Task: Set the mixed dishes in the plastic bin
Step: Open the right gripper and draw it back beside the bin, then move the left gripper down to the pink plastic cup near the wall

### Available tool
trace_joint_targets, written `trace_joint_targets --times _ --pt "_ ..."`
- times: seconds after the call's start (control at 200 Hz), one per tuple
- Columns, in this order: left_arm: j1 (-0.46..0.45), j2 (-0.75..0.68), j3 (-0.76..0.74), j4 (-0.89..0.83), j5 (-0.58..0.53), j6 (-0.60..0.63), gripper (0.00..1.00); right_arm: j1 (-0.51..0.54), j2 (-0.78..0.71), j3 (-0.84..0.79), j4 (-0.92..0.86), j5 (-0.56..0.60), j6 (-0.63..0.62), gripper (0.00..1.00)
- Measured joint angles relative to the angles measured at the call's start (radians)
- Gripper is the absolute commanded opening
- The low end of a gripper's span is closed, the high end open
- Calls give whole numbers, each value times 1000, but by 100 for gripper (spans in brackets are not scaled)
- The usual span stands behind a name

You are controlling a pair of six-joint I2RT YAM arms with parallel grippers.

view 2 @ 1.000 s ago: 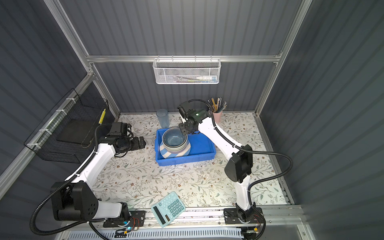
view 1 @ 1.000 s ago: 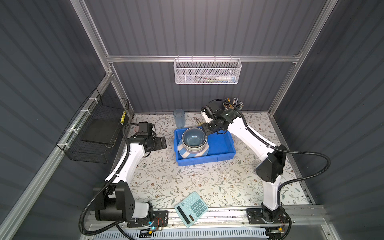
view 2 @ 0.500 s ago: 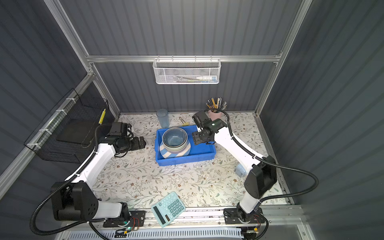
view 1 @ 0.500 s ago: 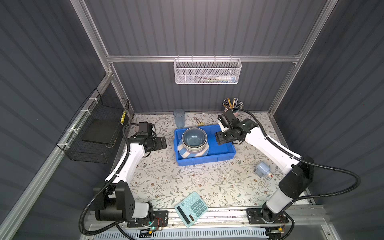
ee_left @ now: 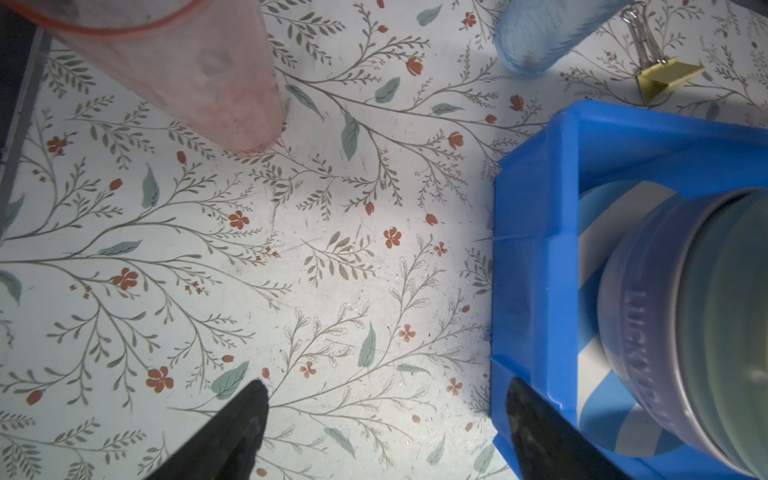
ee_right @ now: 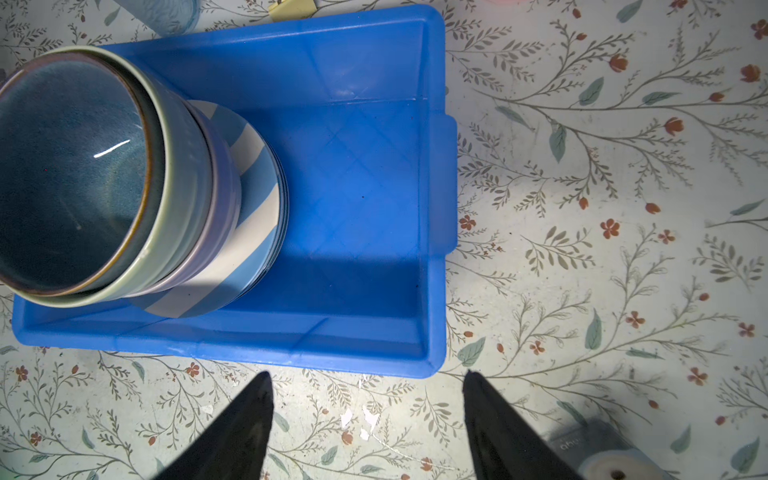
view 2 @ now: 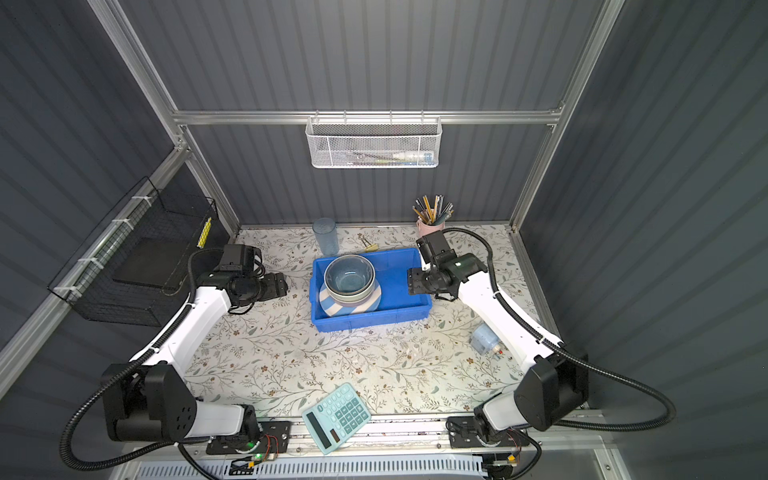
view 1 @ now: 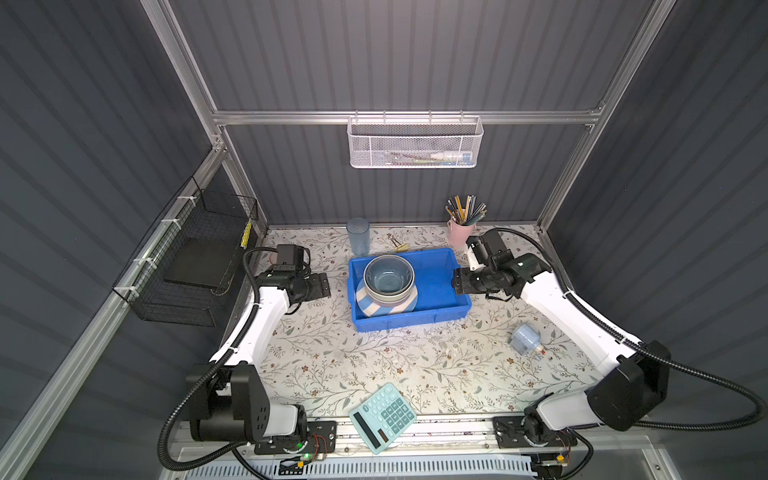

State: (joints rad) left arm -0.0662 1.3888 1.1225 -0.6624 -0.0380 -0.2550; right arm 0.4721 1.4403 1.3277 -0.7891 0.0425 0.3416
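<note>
The right gripper [view 1: 456, 286] has swung from the back of the blue bin [view 1: 415, 322] to its right end, jaws open, holding nothing. The left gripper [view 1: 325, 285] stays open beside the bin. Bowls [view 1: 388, 277] sit stacked inside on the striped plate [view 1: 365, 306].

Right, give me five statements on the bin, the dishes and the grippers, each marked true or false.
1. The dark-blue bowl tops the stack in the blue bin. True.
2. The blue tumbler lies inside the bin. False: it stands upright on the table behind the bin.
3. The right gripper holds a bowl. False: its jaws are open and empty.
4. A striped plate lies under the bowls. True.
5. The pink tumbler is stacked in the bin. False: it stands on the table outside it, as the left wrist view shows.
</note>
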Motion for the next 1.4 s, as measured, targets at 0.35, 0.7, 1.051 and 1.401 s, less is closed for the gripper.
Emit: trace_joint_targets --times 0.35,0.7,1.051,1.401 --pt "1 163 249 -26 -179 27 73 -5 -26 -87 75 -54 12 73" --pt "5 459 581 -48 -340 146 56 -27 -58 -135 136 -109 -2 73" --pt "31 633 674 -123 -354 177 46 -51 -153 -215 161 -138 -5 73" --pt "50 639 674 -131 -352 177 22 -55 -157 -229 169 -150 -5 73"
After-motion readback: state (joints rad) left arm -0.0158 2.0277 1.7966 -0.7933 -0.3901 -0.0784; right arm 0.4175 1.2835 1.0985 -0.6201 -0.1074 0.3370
